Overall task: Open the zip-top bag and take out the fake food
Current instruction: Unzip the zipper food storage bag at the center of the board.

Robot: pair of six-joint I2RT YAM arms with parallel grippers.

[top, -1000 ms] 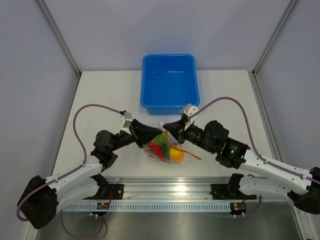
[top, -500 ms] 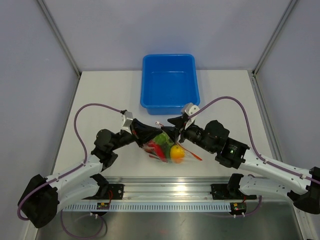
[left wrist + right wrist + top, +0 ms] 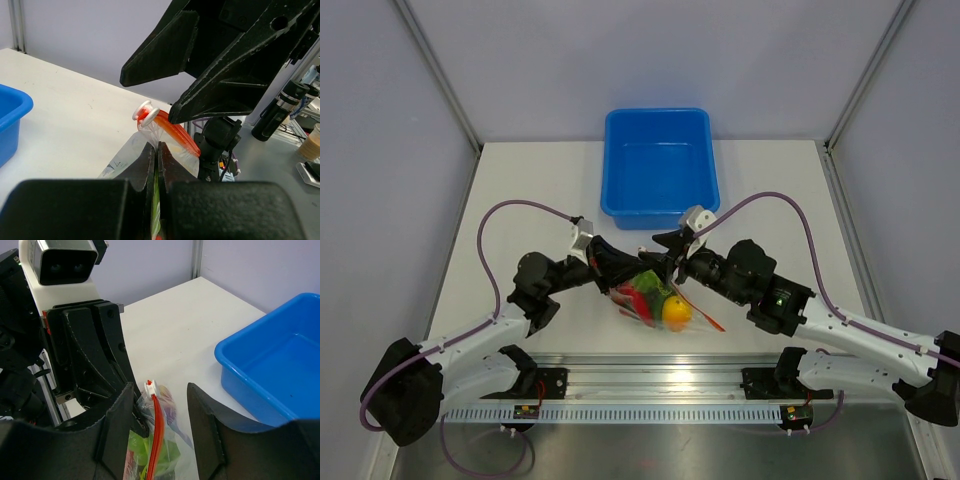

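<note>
**Bag pinned, zip slider waiting between spread jaws**

The clear, crinkly plastic zip-top bag (image 3: 642, 312) hung above the white table (image 3: 520, 190) between the two arms, near the blue plastic tub (image 3: 656, 113). The fake food (image 3: 675, 310) was inside it: an orange-yellow round piece, green pieces and a red chili.

The left gripper (image 3: 156, 152) was pressed together on the bag's plastic just under the mouth. The right gripper (image 3: 160, 390) stood spread, one jaw on either side of the small white-and-red slider (image 3: 150, 386) that ends the thin orange-red zip strip (image 3: 158, 432). It did not visibly touch the slider.

The opening step seemed in hand, and no food was out yet. The next move likely called for centring on that small slider, pinching it, and drawing it along the strip while the left held firm.
</note>
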